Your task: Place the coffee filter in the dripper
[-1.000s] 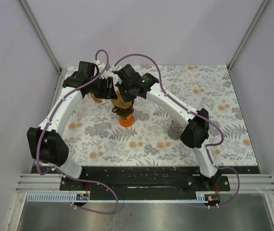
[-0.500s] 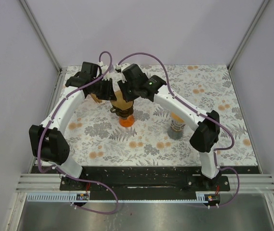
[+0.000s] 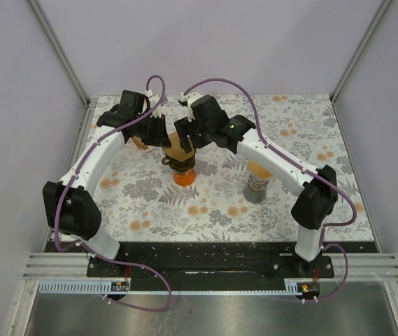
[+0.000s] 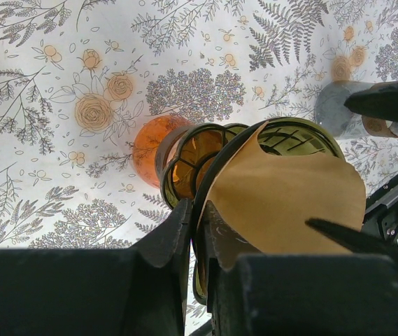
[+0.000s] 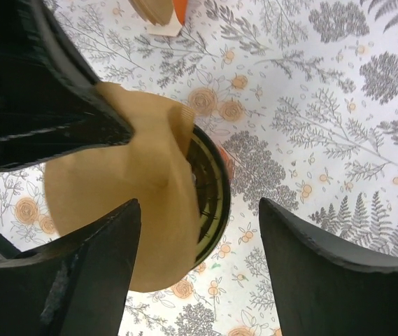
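At the left, the left gripper [image 4: 197, 213] is pinched almost closed on the near rim of the dripper [image 4: 303, 133], the dark edge caught between its two fingers, so it seems to be steadying the cone rather than holding paper. The dripper stands upright on an orange base [image 4: 148, 140] on the flowered table [image 3: 310, 140], far of centre and between the two arms.

The brown coffee filter [image 4: 289, 196] is already at the dripper's mouth. It covers most of the opening on one side, while a slice of the ribbed green inside shows on the other. A broad flap of it rises above and beyond the rim, so it looks leaned in and not yet seated down in the cone.

To the right, the right gripper [image 5: 199, 206] hovers just over the filter with its fingers spread wide and nothing between them. One finger is beside the paper; I cannot tell whether it touches it. Well off to the right stands a grey cup [image 3: 257, 189], which plays no part here.

By my judgement the main step is nearly done: the paper is in the funnel. What is left is to settle it flush against the walls and then let go of the rim
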